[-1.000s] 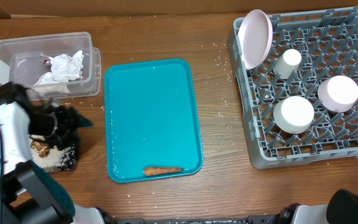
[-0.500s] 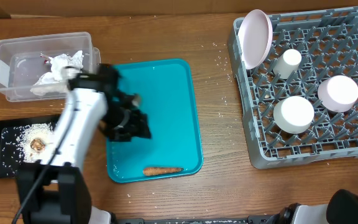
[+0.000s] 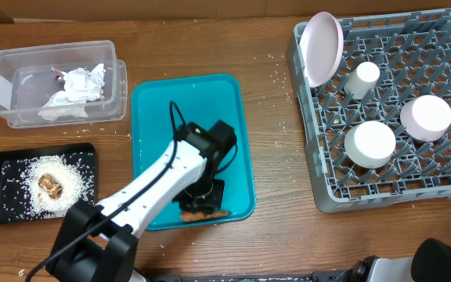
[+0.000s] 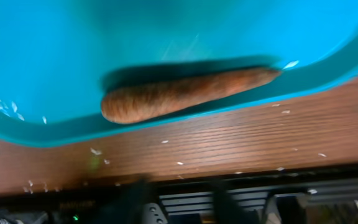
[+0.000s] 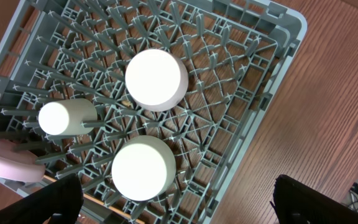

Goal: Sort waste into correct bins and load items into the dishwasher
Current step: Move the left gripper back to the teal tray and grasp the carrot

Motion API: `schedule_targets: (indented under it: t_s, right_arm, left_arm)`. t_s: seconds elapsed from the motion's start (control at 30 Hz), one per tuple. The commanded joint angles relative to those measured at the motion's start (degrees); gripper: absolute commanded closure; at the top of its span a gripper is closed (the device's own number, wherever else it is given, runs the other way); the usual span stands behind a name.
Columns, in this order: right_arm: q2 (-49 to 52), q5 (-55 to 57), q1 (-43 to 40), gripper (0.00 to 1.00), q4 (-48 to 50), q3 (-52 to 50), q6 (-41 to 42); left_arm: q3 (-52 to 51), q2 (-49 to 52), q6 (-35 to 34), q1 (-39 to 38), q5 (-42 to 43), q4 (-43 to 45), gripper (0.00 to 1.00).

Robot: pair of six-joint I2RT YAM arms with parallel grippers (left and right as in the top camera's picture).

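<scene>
the orange-brown carrot-like stick lies along the near lip of the teal plastic tray. the left end effector hangs just over it, too blurred to tell whether it is apart or together; it should straddle the thick middle crosswise, clear of the lip. the right end effector is spread wide over the grey lattice dish rack.

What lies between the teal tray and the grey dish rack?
Only bare wooden table with a few loose rice grains; the overhead view shows it between the teal tray and dish rack.
</scene>
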Motion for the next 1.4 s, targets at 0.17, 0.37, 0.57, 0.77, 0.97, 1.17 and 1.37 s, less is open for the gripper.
schedule_targets:
  t_s: [0.17, 0.37, 0.57, 0.77, 0.97, 1.17, 1.37]
  right_arm:
    - [-0.04, 0.59, -0.11, 0.0, 0.17, 0.98, 0.44]
    - [-0.04, 0.61, -0.11, 0.0, 0.17, 0.98, 0.44]
    - [-0.04, 0.59, -0.11, 0.0, 0.17, 0.98, 0.44]
    - [-0.04, 0.59, -0.11, 0.0, 0.17, 0.98, 0.44]
    - [-0.04, 0.59, -0.11, 0.0, 0.17, 0.98, 0.44]
    - [-0.04, 0.59, -0.11, 0.0, 0.17, 0.98, 0.44]
    - [-0.04, 0.59, -0.11, 0.0, 0.17, 0.98, 0.44]
  left_arm:
    - [-8.48, -1.18, -9.38, -2.51, 2.36, 7.17, 0.96]
    - [-12.17, -1.16, -10.82, -2.49, 2.54, 13.27, 0.96]
    - [-13.9, -0.83, -10.88, -2.47, 2.45, 19.04, 0.96]
    - [-13.92, 0.0, -10.88, -2.47, 1.14, 21.18, 0.96]
    - [-13.94, 0.39, -11.08, -2.47, -1.81, 23.34, 0.96]
    - [-13.94, 0.39, -11.1, -2.34, -8.2, 27.8, 0.96]
    - [-13.66, 0.37, -11.78, -0.81, -11.61, 31.23, 0.96]
